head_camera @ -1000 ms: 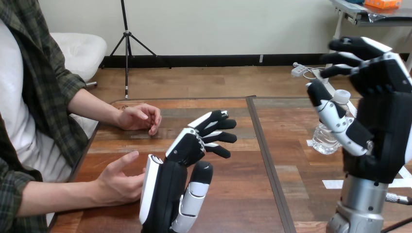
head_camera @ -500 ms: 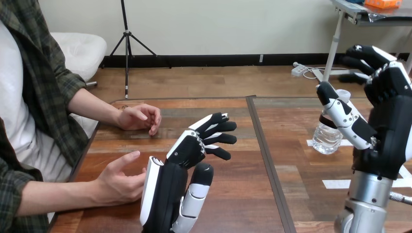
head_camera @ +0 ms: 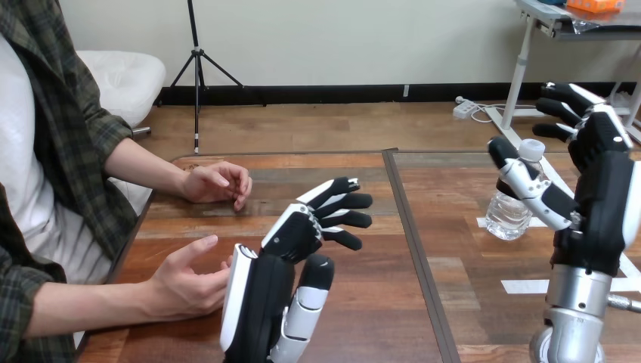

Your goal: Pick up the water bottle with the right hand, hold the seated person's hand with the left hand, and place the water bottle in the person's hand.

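A clear water bottle [head_camera: 509,213] with a white cap stands on the right half of the table. My right hand [head_camera: 597,181] is raised just right of it, open, its thumb across the bottle's neck and its fingers stretched past the cap. My left hand [head_camera: 283,265] is open in the lower middle, its fingers pointing right. The person's hand at the lower left [head_camera: 185,283] lies palm up beside my left forearm. The person's other hand [head_camera: 218,183] rests loosely curled on the table's far left.
The wooden table [head_camera: 363,302] has a dark seam down its middle. White tape marks [head_camera: 521,286] lie on the right half near the bottle.
My right hand has lowered and drawn back to the right, settling beside the bottle with the thumb by its neck. My left hand and the person's hands have barely moved.
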You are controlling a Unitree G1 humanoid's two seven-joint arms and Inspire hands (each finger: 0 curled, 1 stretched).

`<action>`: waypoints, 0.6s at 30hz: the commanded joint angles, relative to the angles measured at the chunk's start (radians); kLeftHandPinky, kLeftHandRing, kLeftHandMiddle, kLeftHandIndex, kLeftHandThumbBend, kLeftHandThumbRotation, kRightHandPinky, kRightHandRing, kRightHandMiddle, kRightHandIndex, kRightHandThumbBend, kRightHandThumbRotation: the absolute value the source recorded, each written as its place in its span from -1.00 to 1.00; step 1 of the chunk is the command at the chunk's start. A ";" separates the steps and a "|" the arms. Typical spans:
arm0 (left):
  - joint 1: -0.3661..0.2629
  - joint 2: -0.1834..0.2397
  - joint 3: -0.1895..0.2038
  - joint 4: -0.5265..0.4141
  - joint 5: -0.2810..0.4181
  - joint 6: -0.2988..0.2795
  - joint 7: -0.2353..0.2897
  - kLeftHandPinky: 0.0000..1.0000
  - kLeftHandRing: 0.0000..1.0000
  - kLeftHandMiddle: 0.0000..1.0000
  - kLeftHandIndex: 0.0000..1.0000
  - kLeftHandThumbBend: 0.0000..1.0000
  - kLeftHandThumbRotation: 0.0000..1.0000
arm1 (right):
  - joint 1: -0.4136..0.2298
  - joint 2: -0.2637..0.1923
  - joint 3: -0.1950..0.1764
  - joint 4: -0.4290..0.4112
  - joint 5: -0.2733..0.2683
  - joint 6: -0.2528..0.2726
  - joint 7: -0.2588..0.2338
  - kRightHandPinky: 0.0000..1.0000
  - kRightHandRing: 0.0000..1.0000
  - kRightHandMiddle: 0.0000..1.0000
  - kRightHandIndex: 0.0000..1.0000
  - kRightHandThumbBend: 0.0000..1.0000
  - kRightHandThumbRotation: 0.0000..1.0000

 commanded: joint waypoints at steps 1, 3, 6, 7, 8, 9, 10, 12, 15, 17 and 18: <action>-0.009 -0.038 -0.016 0.006 -0.017 -0.007 -0.007 0.06 0.30 0.43 0.54 0.11 1.00 | -0.110 -0.034 0.017 0.046 -0.020 0.014 -0.025 0.52 0.70 0.68 0.60 0.64 -0.57; -0.009 -0.037 -0.016 0.008 -0.015 -0.010 -0.008 0.07 0.31 0.43 0.55 0.11 1.00 | -0.115 -0.038 0.021 0.057 -0.019 0.019 -0.029 0.63 0.77 0.73 0.65 0.64 -0.59; -0.008 -0.037 -0.017 0.005 -0.016 -0.008 -0.009 0.07 0.31 0.43 0.55 0.14 1.00 | -0.124 -0.045 0.029 0.072 -0.014 0.030 -0.030 0.74 0.82 0.77 0.68 0.64 -0.64; -0.006 -0.037 -0.017 0.004 -0.019 -0.006 -0.010 0.07 0.31 0.43 0.55 0.14 1.00 | -0.131 -0.049 0.031 0.083 -0.016 0.033 -0.034 0.76 0.83 0.78 0.69 0.64 -0.65; -0.006 -0.037 -0.018 0.003 -0.020 -0.005 -0.011 0.07 0.31 0.43 0.55 0.15 1.00 | -0.135 -0.052 0.033 0.090 -0.018 0.035 -0.037 0.78 0.84 0.79 0.70 0.63 -0.67; -0.005 -0.037 -0.018 0.002 -0.022 -0.004 -0.011 0.07 0.31 0.43 0.55 0.15 1.00 | -0.138 -0.054 0.034 0.096 -0.019 0.035 -0.040 0.80 0.85 0.80 0.71 0.63 -0.69; -0.003 -0.038 -0.018 0.001 -0.022 -0.004 -0.012 0.07 0.31 0.43 0.55 0.16 1.00 | -0.143 -0.057 0.035 0.106 -0.015 0.037 -0.038 0.81 0.85 0.81 0.72 0.63 -0.70; -0.001 -0.040 -0.019 -0.001 -0.023 -0.004 -0.012 0.07 0.31 0.42 0.54 0.15 1.00 | -0.149 -0.060 0.037 0.118 -0.008 0.038 -0.035 0.87 0.89 0.83 0.74 0.62 -0.74; -0.002 -0.038 -0.020 0.002 -0.026 -0.007 -0.014 0.07 0.30 0.42 0.54 0.14 1.00 | -0.159 -0.063 0.038 0.130 -0.002 0.056 -0.034 0.95 0.93 0.86 0.76 0.62 -0.79; -0.001 -0.039 -0.020 0.004 -0.027 -0.009 -0.014 0.07 0.30 0.42 0.54 0.12 1.00 | -0.164 -0.066 0.040 0.138 -0.006 0.071 -0.039 0.97 0.95 0.87 0.78 0.61 -0.80; 0.000 -0.039 -0.020 0.004 -0.027 -0.010 -0.014 0.07 0.30 0.42 0.54 0.12 1.00 | -0.166 -0.067 0.040 0.140 -0.006 0.075 -0.040 0.97 0.96 0.88 0.79 0.61 -0.81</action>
